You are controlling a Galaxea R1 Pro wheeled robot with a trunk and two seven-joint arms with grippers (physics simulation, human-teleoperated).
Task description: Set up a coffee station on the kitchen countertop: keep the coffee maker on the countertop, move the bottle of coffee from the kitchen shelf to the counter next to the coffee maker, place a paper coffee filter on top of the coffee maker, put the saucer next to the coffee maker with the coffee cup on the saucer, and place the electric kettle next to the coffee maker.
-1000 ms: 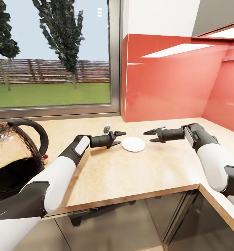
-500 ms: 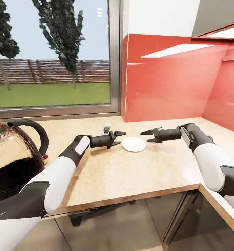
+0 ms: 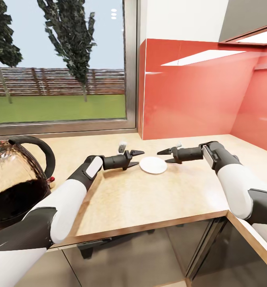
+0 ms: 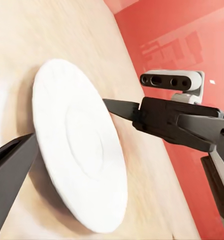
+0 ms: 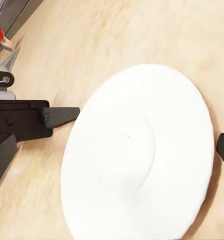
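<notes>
The saucer, a small round white plate, lies flat on the light wood kitchen countertop, with nothing on it. My left gripper is open just left of its rim, low over the counter. My right gripper is open too, its fingertips over the saucer's right edge. The left wrist view looks across the saucer to the right gripper's fingers. In the right wrist view the saucer lies ahead with the left gripper's fingers at its left edge. The glass coffee maker stands at the near left.
A red backsplash runs along the back and right, meeting in a corner. A large window is at the back left. The counter turns along the right wall, over dark cabinet fronts.
My right gripper has moved left, closer to the saucer, its fingertips now over the rim. The left arm and the saucer have stayed put.
</notes>
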